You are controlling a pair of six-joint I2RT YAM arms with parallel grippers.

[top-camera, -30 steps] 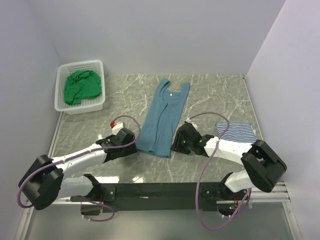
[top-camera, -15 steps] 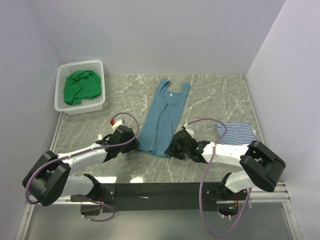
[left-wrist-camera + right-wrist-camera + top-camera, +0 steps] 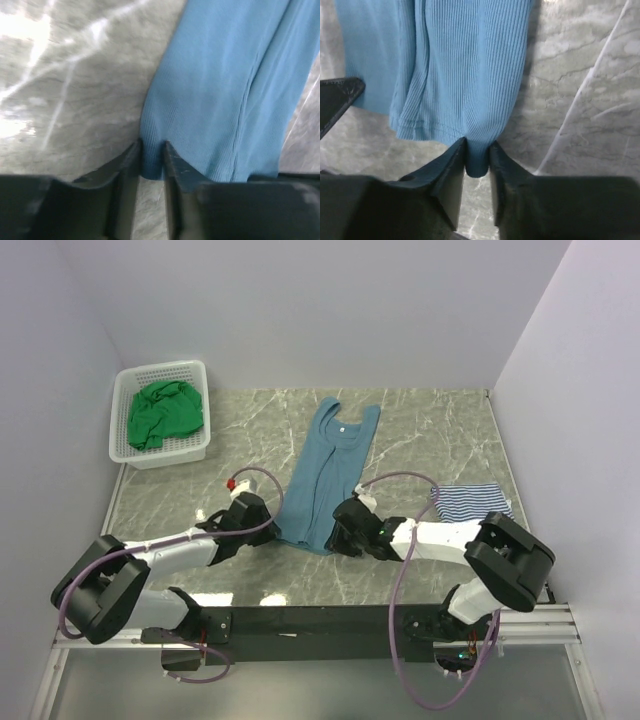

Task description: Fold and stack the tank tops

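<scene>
The teal-blue tank top [image 3: 325, 475] lies lengthwise on the marble table, folded narrow, straps toward the back. My left gripper [image 3: 274, 530] is shut on its near left hem corner [image 3: 151, 162]. My right gripper [image 3: 335, 538] is shut on the near right hem corner [image 3: 478, 160]. The striped tank top [image 3: 470, 502] lies folded at the right of the table. The green tank top [image 3: 160, 412] sits crumpled in the white basket [image 3: 196, 445] at the back left.
The marble table [image 3: 420, 440] is walled at the back and on both sides. The black rail [image 3: 310, 622] with both arm bases runs along the near edge.
Both grippers slid inward to the teal top's near hem corners and closed on them. The cloth itself has barely shifted.
</scene>
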